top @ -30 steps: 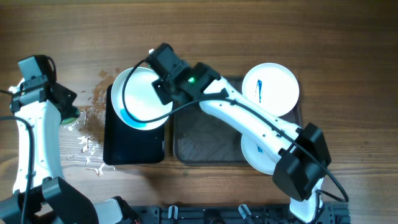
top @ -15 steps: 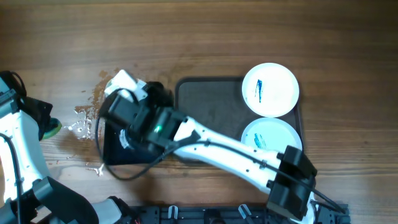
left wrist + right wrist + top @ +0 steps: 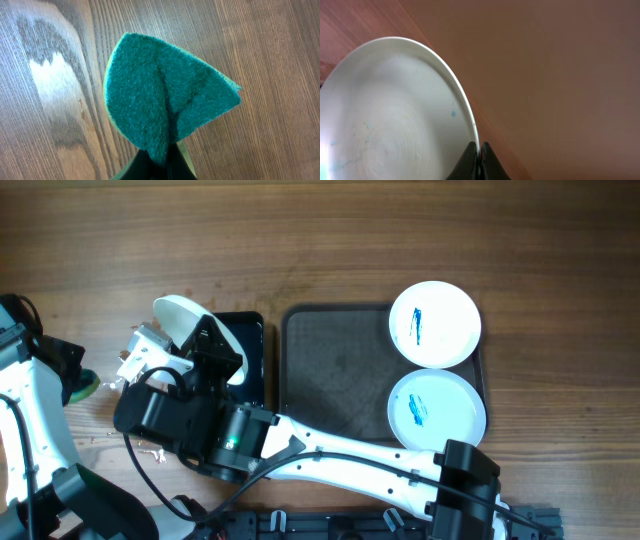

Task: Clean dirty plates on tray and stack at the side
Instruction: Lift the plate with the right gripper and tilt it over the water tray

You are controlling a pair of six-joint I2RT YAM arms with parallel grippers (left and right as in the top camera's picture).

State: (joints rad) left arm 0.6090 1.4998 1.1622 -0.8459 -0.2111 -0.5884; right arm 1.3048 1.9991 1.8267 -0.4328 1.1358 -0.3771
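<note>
Pinching the rim of a white plate (image 3: 395,115), our right gripper (image 3: 479,159) has its two fingers drawn together with only the plate's edge between them. In the wrist view we see faint bluish specks scattered over the plate's face. From overhead the plate stands tilted, lifted off the wood, just beside the visible part of the small glossy black tray (image 3: 250,370) and well apart from the large grey-brown tray (image 3: 335,380). Our right arm reaches across the near side of the table (image 3: 330,240) to hold it there, a small green light (image 3: 232,443) glowing on the arm.

Two more white plates sit at the right end of the large tray. The far plate (image 3: 435,323) carries a blue streak and the near plate (image 3: 436,408) a blue smear, and their rims almost meet.

Our left gripper (image 3: 157,165) is clamped on a folded green sponge (image 3: 165,95) over bare wood at the table's left edge, well apart from the held plate.
</note>
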